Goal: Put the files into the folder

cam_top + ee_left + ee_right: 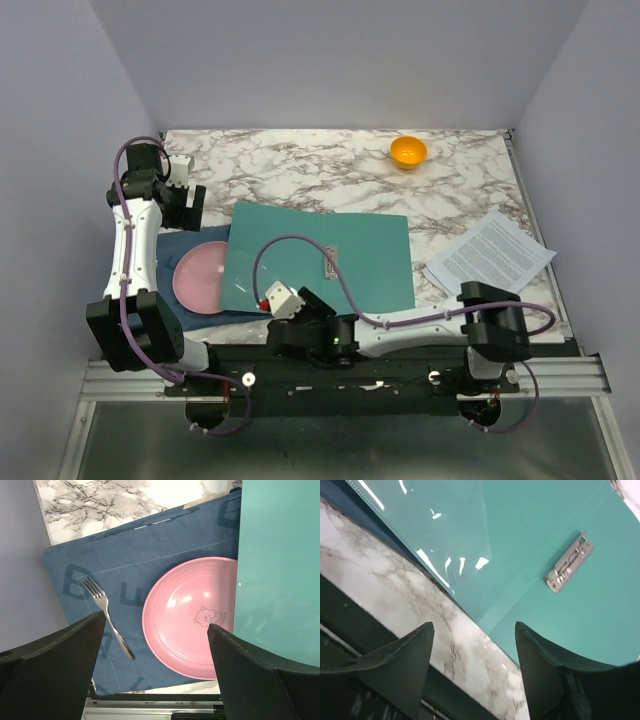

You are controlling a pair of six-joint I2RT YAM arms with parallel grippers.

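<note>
Right tool (474,630) gapes beside folder (380,250), which overlaps pink plate (200,275).

folder (375,250) overlaps the plate (198,278) on the left; files (490,252) lie right.

The folder (330,262) lies open mid-table, and my right arm's cable (296,237) arches over it, blocking a low pass there. Beyond it the marble (300,170) is bare, with only the orange bowl (408,151) far right.
</note>
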